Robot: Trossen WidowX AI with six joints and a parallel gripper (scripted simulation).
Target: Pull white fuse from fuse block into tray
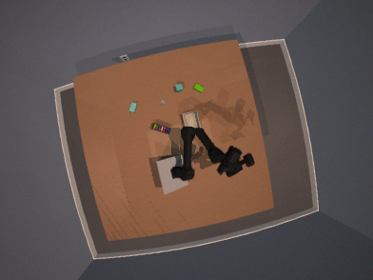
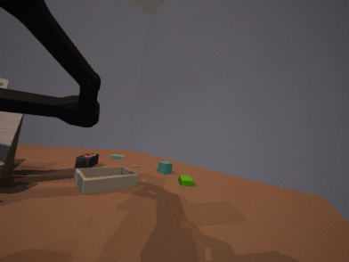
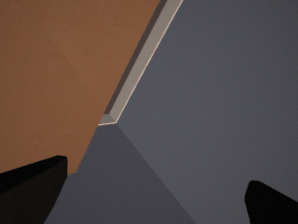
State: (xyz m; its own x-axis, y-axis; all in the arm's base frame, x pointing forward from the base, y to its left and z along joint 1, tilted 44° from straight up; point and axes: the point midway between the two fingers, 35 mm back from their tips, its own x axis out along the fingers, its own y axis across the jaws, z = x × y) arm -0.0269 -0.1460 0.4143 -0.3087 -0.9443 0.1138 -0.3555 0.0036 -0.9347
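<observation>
The dark fuse block (image 1: 161, 129) (image 2: 85, 162) stands on the table with a row of coloured fuses in its top. A pale fuse shows near the middle of the row in the top view; details are too small to tell. The beige tray (image 1: 184, 120) (image 2: 111, 182) stands to the right of the block in the top view and looks empty. My gripper (image 3: 157, 179) is open, its two dark fingers wide apart with nothing between them. It is far from block and tray, on the right side of the table, and outside the exterior view.
A teal cube (image 1: 179, 88) (image 2: 165, 167), a green block (image 1: 199, 88) (image 2: 186, 180), a flat turquoise block (image 1: 133, 107) (image 2: 117, 157) and a small grey piece (image 1: 163, 102) (image 2: 135, 166) lie beyond the tray. The arm's elbow (image 1: 188, 133) hangs above the tray's near side. A pale box (image 1: 167, 183) is by the arm's base.
</observation>
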